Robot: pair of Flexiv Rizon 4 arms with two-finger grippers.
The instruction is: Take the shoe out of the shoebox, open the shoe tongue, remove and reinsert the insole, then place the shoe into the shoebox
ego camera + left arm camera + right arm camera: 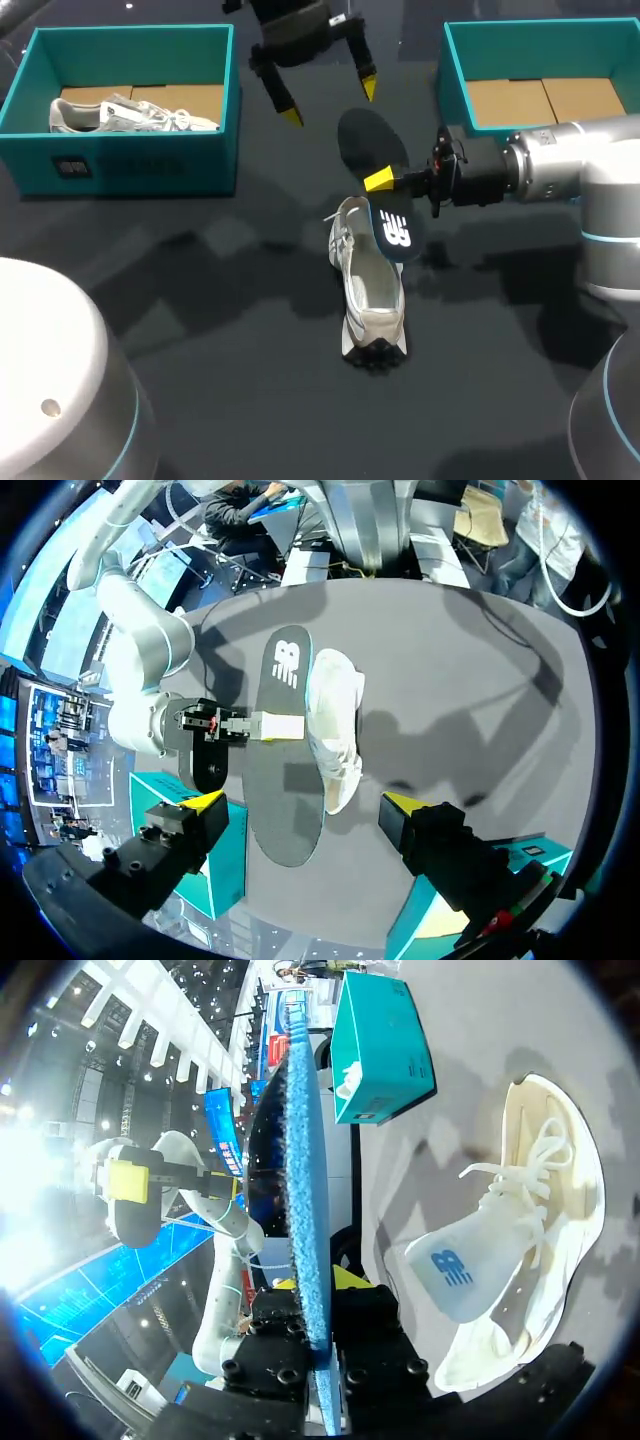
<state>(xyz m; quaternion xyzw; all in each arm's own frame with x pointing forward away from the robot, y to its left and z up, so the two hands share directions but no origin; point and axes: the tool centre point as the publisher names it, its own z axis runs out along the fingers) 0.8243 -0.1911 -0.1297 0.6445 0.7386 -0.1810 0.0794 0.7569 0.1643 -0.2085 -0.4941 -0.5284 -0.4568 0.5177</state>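
Observation:
A silver-white shoe (368, 300) (336, 725) (525, 1250) lies on the dark table at the middle, its laces loose. My right gripper (381, 181) (318, 1355) is shut on a dark insole (384, 185) (285, 755) and holds it roughly flat just above the shoe. The insole's logo end hangs over the shoe's laced part. In the right wrist view the insole (305, 1190) shows as a thin blue edge between the fingers. My left gripper (328, 102) (302, 805) hangs open above the insole's far end, holding nothing.
A teal shoebox (130, 165) (380, 1045) at the back left holds a second pale shoe (125, 115). Another teal shoebox (455, 80), with a bare cardboard floor, stands at the back right beside my right arm.

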